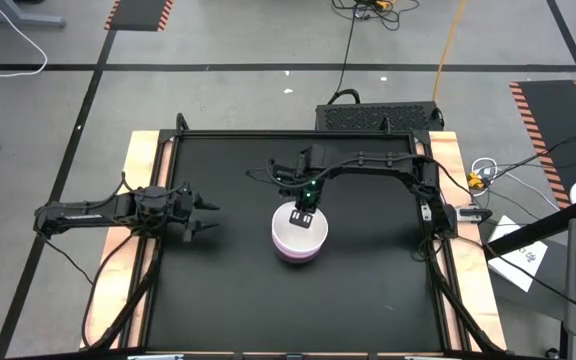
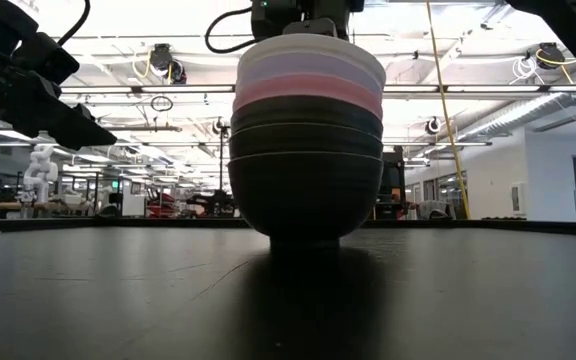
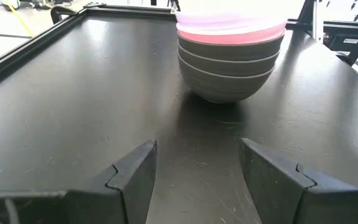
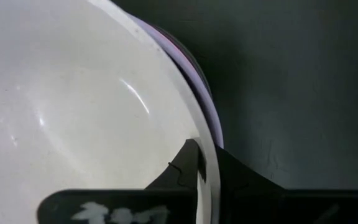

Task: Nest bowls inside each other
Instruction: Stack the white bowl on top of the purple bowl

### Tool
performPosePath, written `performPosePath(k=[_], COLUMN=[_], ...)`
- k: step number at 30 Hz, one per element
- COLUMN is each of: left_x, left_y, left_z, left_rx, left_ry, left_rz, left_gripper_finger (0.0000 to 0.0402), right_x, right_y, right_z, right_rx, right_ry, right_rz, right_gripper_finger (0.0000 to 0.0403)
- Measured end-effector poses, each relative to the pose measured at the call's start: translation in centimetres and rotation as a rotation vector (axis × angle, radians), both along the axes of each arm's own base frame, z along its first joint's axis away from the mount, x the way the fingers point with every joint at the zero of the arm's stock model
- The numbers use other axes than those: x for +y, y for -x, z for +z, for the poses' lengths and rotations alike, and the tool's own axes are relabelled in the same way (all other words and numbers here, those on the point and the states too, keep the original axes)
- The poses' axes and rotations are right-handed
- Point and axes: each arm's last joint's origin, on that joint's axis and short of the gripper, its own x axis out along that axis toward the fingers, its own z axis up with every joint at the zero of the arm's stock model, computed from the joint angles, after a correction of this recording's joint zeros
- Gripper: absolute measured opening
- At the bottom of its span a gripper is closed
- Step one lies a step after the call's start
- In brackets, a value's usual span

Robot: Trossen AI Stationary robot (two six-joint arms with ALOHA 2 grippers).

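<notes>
While the left gripper (image 1: 208,214) waits well to the left of the bowl stack (image 1: 299,236), fingers spread and holding nothing, it poses no risk.

Stack sits mid-counter (image 1: 228,300): three black bowls (image 2: 306,180) at the bottom, then the pink bowl (image 2: 308,95), the lavender bowl (image 2: 308,68), and the white bowl (image 2: 308,46) on top.

Right gripper (image 1: 305,212) is at the far rim of the stack, fingers pinched together on the white bowl's rim, one inside and one outside.

Risks, as I judge them:
- Lifting before that pinch lets go drags the white bowl back out, maybe the lavender one with it.
- A sideways pull on the rim tips or slides the whole stack; it's tall on one small foot.
- If the white bowl isn't fully seated, release leaves it cocked.

View differences:
- High view gives only the white interior and a lavender edge; layers hidden.
- Low view shows all six layers and they look level, but the grip is cut off at the top.
- Left wrist view shows its own open fingers (image 3: 135,177) and the stack's black lower bowls.
- Right wrist view alone shows the rim clamped between the fingertips (image 4: 188,165).
</notes>
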Motion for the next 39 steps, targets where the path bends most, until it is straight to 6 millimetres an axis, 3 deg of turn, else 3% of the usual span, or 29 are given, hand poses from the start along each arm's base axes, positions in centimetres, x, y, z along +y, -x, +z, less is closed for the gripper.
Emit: performPosePath(k=[32,39], left_x=[0.0,0.0], left_y=[0.0,0.0], left_z=[0.0,0.0], left_rx=[0.001,0.002], left_ry=[-0.001,0.0], left_rz=[0.0,0.0], left_gripper_finger=[0.023,0.023], right_x=[0.4,0.4], right_y=[-1.0,-1.0], right_z=[0.0,0.0], right_rx=[-0.117,-0.123], right_ry=[-0.056,-0.052], right_rz=[0.083,0.105], right_gripper_finger=[0.0005,0.0045])
